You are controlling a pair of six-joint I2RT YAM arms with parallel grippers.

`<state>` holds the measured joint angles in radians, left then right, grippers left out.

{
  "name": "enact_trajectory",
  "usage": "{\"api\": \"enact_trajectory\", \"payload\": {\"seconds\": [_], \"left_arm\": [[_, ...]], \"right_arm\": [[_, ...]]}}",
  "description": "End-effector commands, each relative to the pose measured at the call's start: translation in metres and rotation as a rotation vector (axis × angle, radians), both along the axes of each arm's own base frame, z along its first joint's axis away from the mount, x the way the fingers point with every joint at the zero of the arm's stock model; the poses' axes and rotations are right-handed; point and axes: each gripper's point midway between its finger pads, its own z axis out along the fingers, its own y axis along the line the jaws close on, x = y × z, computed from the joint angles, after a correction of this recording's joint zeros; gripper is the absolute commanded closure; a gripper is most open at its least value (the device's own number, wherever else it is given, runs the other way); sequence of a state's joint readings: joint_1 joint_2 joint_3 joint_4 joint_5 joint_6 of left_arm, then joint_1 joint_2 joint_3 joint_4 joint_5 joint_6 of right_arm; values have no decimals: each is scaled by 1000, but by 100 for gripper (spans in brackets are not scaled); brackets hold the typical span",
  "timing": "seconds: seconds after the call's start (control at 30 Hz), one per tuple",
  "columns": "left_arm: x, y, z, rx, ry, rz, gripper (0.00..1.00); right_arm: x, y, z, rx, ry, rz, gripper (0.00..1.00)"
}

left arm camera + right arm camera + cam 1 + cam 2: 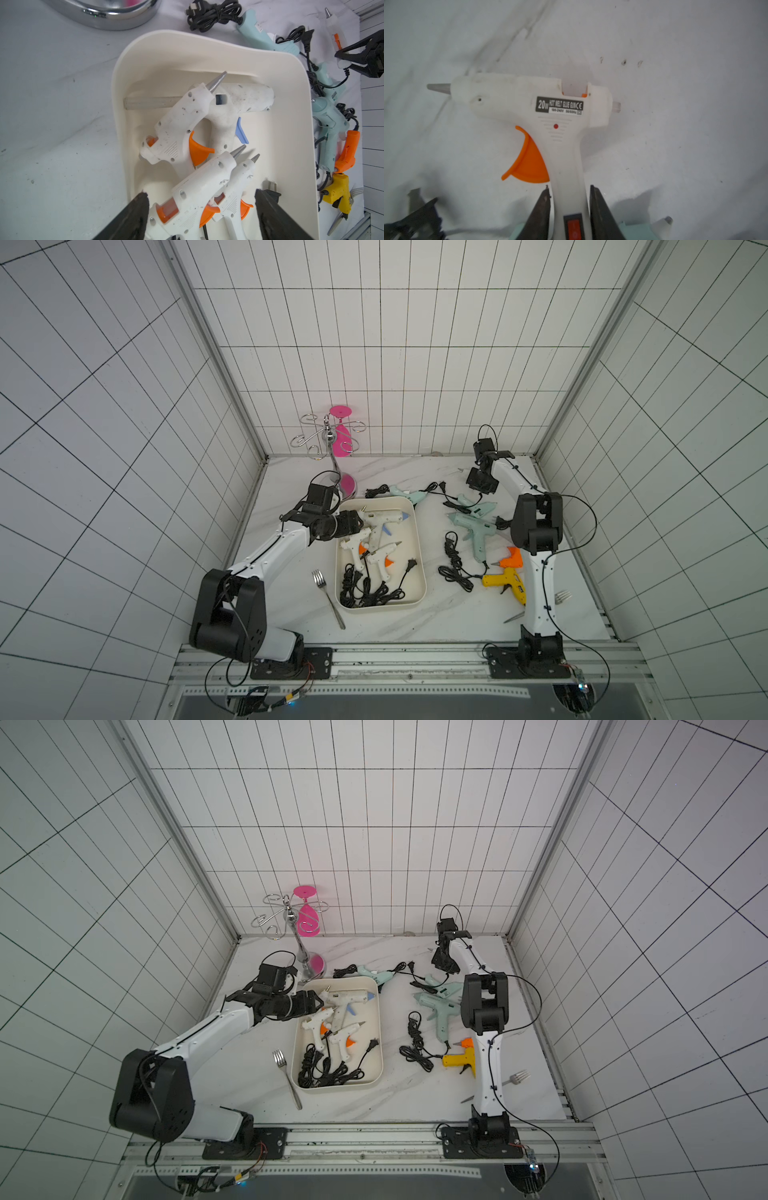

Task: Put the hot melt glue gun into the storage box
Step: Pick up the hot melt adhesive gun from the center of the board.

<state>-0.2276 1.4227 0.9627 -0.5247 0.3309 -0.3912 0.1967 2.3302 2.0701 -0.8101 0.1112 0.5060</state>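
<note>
Hot melt glue gun [560, 116]: white body, orange trigger, grey metal nozzle, black label reading "20W HOT MELT GLUE GUN", red switch on the handle. Lies flat on its side on the marble table [675, 145], toward the far right, well apart from the tray.

Storage box [409, 533]: cream-white, shallow, rectangular, rounded corners. Sits upright mid-table; holds several white glue guns [384, 519] and coiled black cords [365, 593].

Left end effector [200, 192] spread wide; right end effector [569, 187] nearly closed (both arms outstretched).
</note>
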Motion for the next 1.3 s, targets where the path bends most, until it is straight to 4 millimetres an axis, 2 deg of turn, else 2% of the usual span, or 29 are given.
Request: {"api": "enact_trajectory", "payload": {"seconds": [0.0,0.1,0.27,0.43,0.53,0.67,0.8,0.9,1.13,1.27], "left_arm": [[17,-17,56,-89,-179,-69,18],[21,-30,89,-138,-283,-111,14],[23,-55,133,-196,-428,-189,9],[27,-76,168,-241,-570,-241,5],[28,-93,189,-246,-691,-275,3],[27,-117,207,-227,-806,-311,2],[18,-146,209,-215,-852,-393,2],[14,-156,212,-230,-883,-400,2],[27,-159,216,-256,-888,-292,4],[26,-164,220,-291,-904,-313,16]], "right_arm": [[9,-6,88,63,-224,16,91],[-2,4,124,170,-316,53,94],[-34,52,165,465,-338,204,94],[-89,108,201,730,-310,400,93],[-125,133,218,830,-286,498,93],[-172,164,230,1007,-191,607,93],[-218,187,238,1086,-119,725,92],[-242,196,237,1114,-78,779,92],[-276,207,228,1111,-11,837,91],[-287,212,229,1120,13,874,91]]}}
